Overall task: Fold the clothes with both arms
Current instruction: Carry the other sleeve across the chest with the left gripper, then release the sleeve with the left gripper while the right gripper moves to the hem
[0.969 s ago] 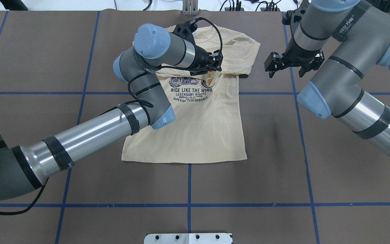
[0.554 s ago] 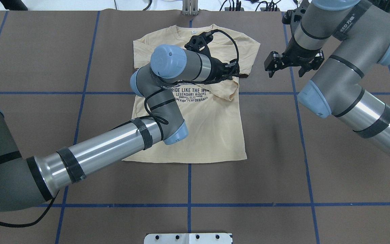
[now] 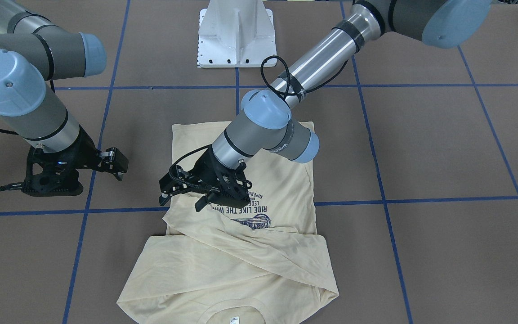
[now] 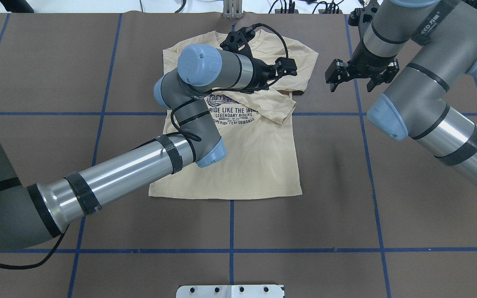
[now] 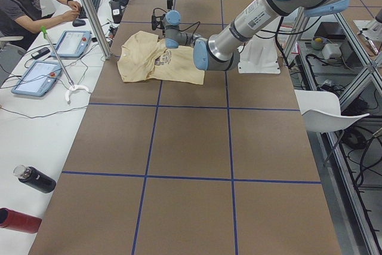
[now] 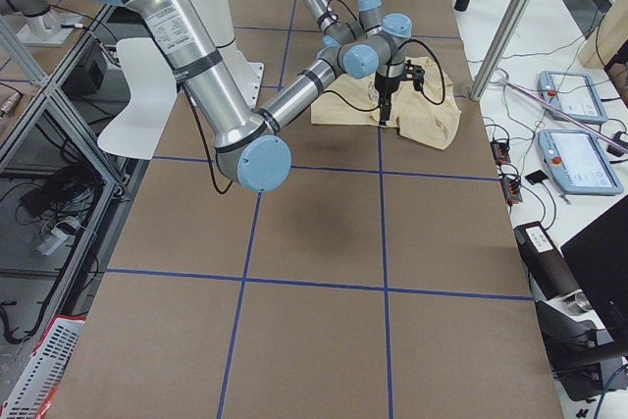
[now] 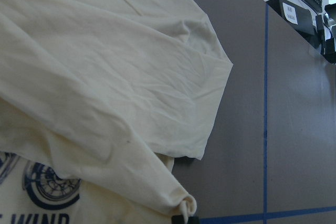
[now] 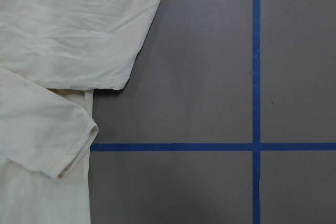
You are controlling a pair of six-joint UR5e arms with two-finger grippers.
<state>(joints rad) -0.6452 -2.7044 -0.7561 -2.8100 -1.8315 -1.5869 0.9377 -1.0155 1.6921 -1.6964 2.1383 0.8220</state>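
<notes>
- Shirt (image 4: 255,145) lies flat on the brown table (image 4: 387,207), print side up, at the middle of the far half as seen from overhead.
- Its collar (image 3: 228,304) points away from the robot and its straight hem (image 4: 226,195) lies nearest the robot, just above a blue tape line (image 4: 231,225).
- One sleeve (image 4: 269,103) is folded slantwise across the chest, covering the upper edge of the navy print (image 4: 232,114). Its cuff (image 4: 284,116) rests on the shirt's body by the side seam nearest the right arm.
- The other sleeve (image 4: 302,68) spreads out flat towards the right arm, its edge on bare table.
- Left arm (image 4: 131,169) reaches across the shirt from the hem side, and its wrist is over the chest.
- Left gripper (image 3: 181,201) hovers above the shoulder area, close to the folded sleeve. Its jaws stand apart in the front view and nothing is between them.
- In the left wrist view one black fingertip (image 7: 181,219) shows at the bottom edge, just beside the rolled cuff; whether they touch cannot be told.
- Right gripper (image 4: 351,82) hangs over bare table just beside the spread sleeve, clear of the cloth. Its jaws are spread wide and empty.
- The right wrist view shows only cloth edge, table and tape.
- A white pedestal (image 3: 236,36) stands at the robot's side of the table.
</notes>
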